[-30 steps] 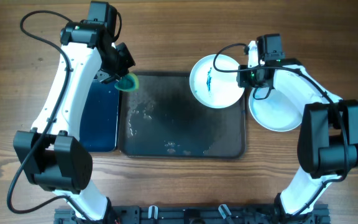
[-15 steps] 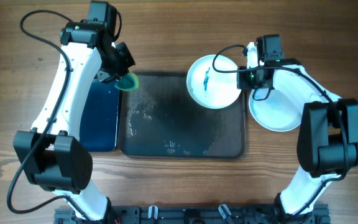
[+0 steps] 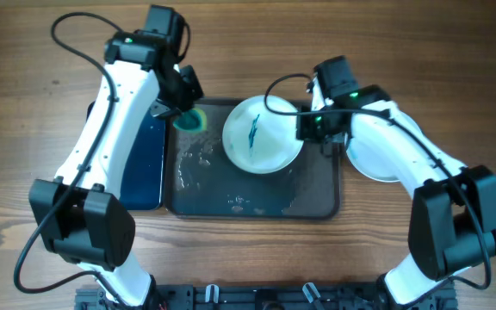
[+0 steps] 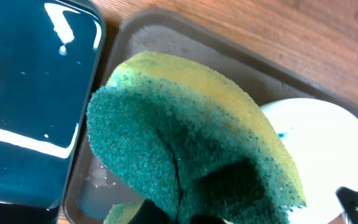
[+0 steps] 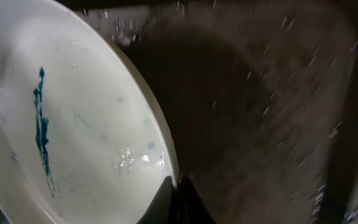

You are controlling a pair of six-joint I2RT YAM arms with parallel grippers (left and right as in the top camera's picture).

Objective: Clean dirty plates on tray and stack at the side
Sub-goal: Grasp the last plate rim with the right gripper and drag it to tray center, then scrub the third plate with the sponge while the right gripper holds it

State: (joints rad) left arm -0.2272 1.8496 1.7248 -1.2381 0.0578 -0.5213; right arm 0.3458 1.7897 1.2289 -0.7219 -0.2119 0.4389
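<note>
Above the tray (image 3: 317,185), right gripper (image 3: 303,129) clamps plate (image 3: 261,142) edge.

The sponge (image 4: 191,143) hides most of the left end effector (image 4: 173,214); the plate (image 5: 73,124) runs off-frame.

A sponge (image 4: 191,143), green scouring face forward and yellow foam behind, is seen folded and pinched at its lower edge between dark fingers (image 4: 157,213). Left of the sponge, a glossy dark-blue tray (image 4: 30,93) is shown with light reflected on it. The rim of a grey-brown tray (image 4: 185,37) is seen behind the sponge. To the sponge's right, a white plate (image 4: 322,149) is partly hidden by it, with a small blue mark at the hidden edge. Wooden desk (image 4: 272,31) is seen beyond.
</note>
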